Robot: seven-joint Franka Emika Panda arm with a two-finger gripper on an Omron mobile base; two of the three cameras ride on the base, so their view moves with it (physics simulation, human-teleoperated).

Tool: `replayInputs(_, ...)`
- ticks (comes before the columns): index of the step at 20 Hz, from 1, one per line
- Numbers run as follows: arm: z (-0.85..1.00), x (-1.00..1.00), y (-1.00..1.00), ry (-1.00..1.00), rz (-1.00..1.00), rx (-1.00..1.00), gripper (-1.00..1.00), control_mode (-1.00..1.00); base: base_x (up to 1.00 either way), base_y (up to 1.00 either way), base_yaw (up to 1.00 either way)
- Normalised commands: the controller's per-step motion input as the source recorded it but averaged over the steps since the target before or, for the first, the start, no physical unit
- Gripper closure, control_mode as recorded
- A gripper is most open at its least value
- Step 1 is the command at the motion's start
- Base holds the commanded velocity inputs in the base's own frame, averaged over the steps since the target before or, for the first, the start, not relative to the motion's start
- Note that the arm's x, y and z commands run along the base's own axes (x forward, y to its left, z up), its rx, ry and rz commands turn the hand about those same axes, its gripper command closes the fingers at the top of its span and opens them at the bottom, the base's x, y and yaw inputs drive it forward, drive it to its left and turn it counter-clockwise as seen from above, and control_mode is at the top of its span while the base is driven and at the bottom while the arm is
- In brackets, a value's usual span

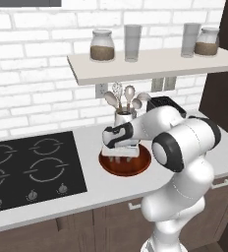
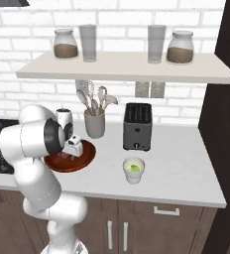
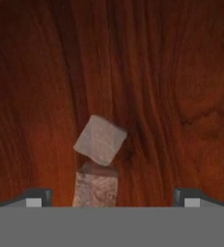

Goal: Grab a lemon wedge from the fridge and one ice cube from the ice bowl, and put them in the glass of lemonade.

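The ice cube (image 3: 100, 140) lies on the bare floor of the ice bowl (image 1: 141, 165), turned corner-on to the hand, with a second cube (image 3: 96, 188) touching it on the nearer side. The bowl sits on the counter (image 2: 186, 163) just right of the stove (image 1: 32, 167), in front of the utensil holder (image 2: 94, 124). The gripper (image 1: 120, 156) hangs down inside the bowl with its jaws wide apart, holding nothing; in the hand view both cubes lie between the fingertips (image 3: 34, 197), nearer the left one.

The cube looks tiny, light, hard and probably slick. I would take it across two flat opposite faces, which calls for rolling the hand to square up with it, and centre it so the neighbour is not pinched along. A corner grip would likely squirt it away across the smooth wood.

The glass of lemonade (image 2: 134, 169) stands to the right, in front of the toaster (image 2: 137, 126), with a lemon wedge (image 2: 134, 167) apparently already in it.
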Motion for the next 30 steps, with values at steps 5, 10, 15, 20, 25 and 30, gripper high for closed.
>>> replayInputs(5, -0.15, 0.00, 0.01, 0.03, 0.00, 0.00, -1.00, -1.00, 0.00, 0.00, 0.00)
replayInputs(10, -0.14, 0.40, 0.00, 0.00, 0.00, 0.00, -1.00, -1.00, 0.00, 0.00, 0.00)
replayInputs(15, -0.14, 0.13, 0.02, 0.01, 0.00, 0.00, 1.00, -1.00, 0.00, 0.00, 0.00)
replayInputs(20, -0.20, -0.02, 0.09, 0.03, 0.00, 0.00, 1.00, -1.00, 0.00, 0.00, 0.00)
replayInputs(25, -0.06, -0.04, 0.09, 0.04, 0.00, 0.00, 1.00, -1.00, 0.00, 0.00, 0.00)
replayInputs(30, 0.00, 0.00, 0.00, 0.00, 0.00, 0.00, 1.00, -1.00, 0.00, 0.00, 0.00)
